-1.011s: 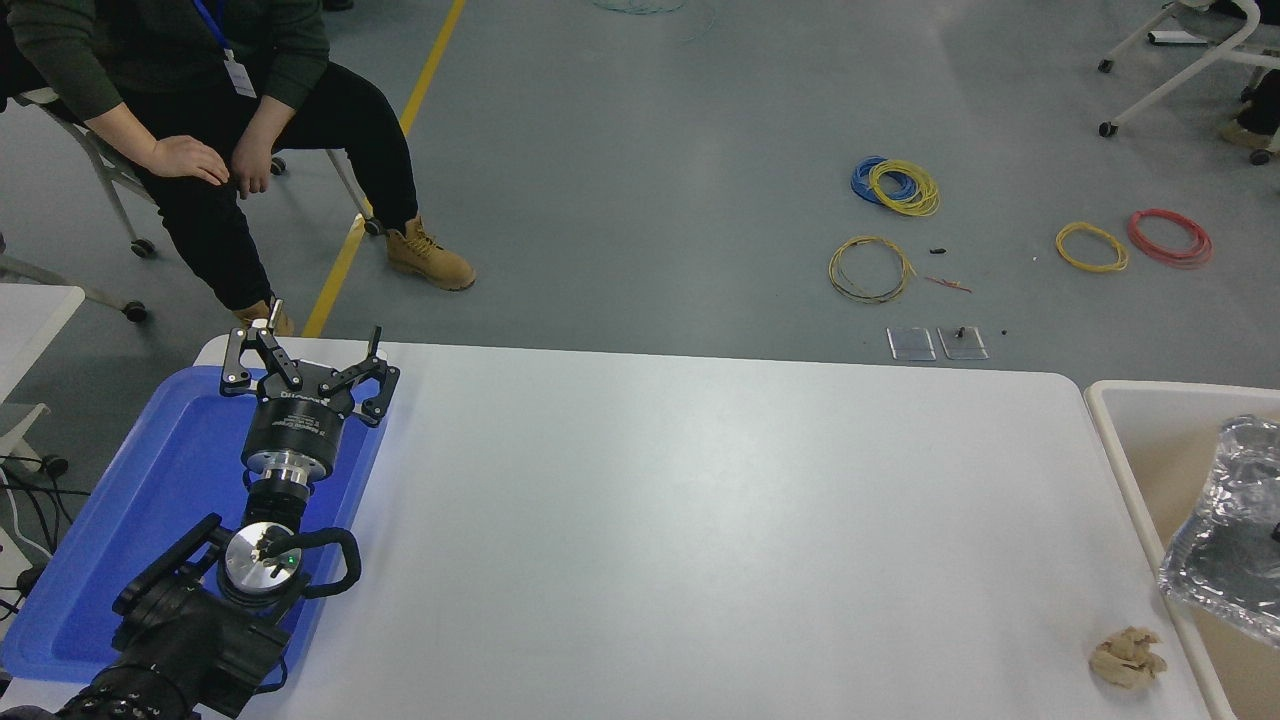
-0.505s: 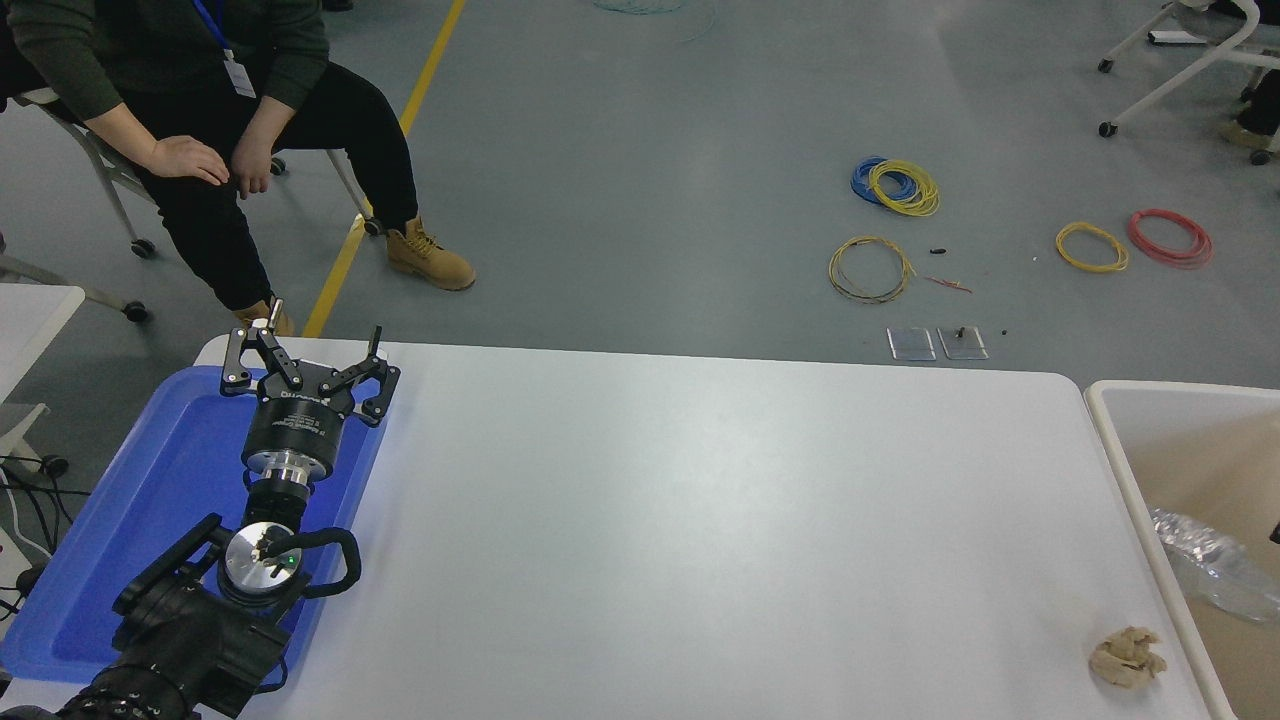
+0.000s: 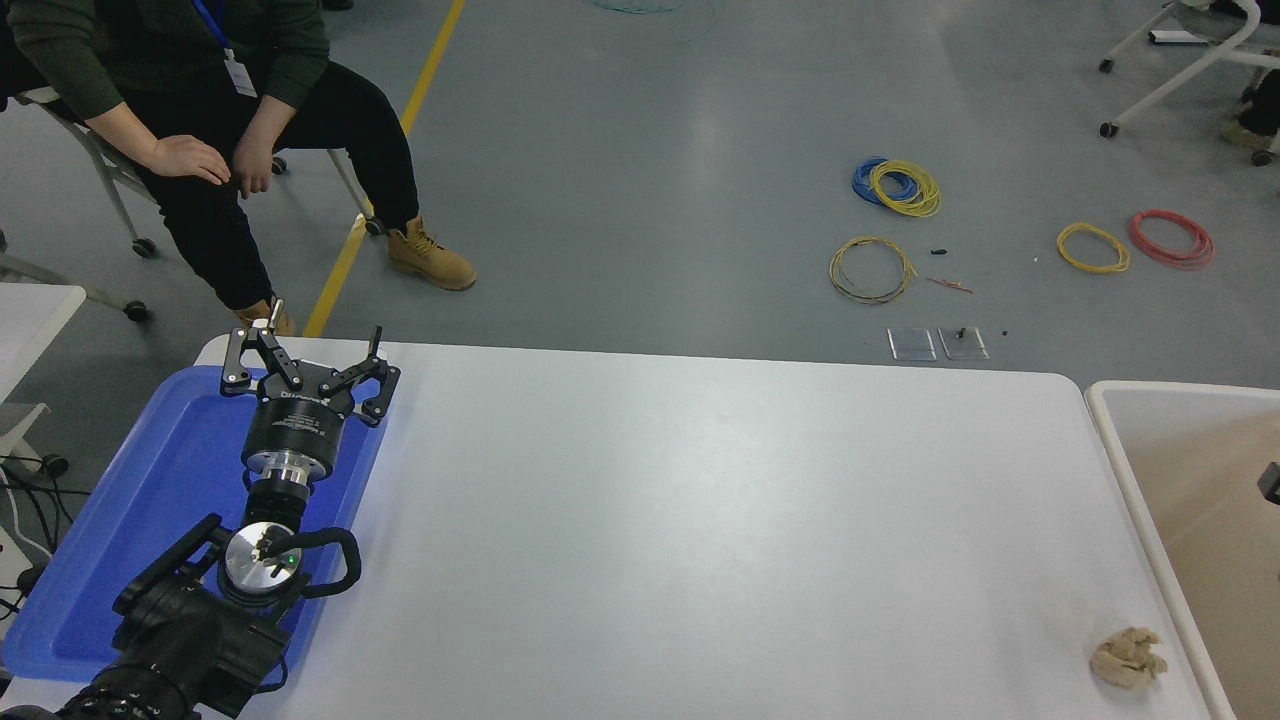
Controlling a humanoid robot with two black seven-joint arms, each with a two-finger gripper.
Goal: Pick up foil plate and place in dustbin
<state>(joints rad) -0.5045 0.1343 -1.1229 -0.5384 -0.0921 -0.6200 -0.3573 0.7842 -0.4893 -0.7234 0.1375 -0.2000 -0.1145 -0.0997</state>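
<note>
The dustbin (image 3: 1105,410) stands against the table's right end, showing a cream-white rim and a beige inside. The foil plate is out of view; only the bin's bare inner wall shows. A small dark piece of my right gripper (image 3: 1271,482) pokes in at the picture's right edge above the bin. My left gripper (image 3: 305,342) is parked open over the blue tray at the lower left and holds nothing.
A blue plastic tray (image 3: 150,500) lies under the left arm. A beige wad of tissue (image 3: 1127,657) sits on the white table (image 3: 700,520) near the bin. A person sits beyond the far left corner. Wire coils lie on the floor.
The foil plate hung over the bin a second ago, sank into it half a second ago and is gone from view now. The right gripper has drawn back to the right edge.
</note>
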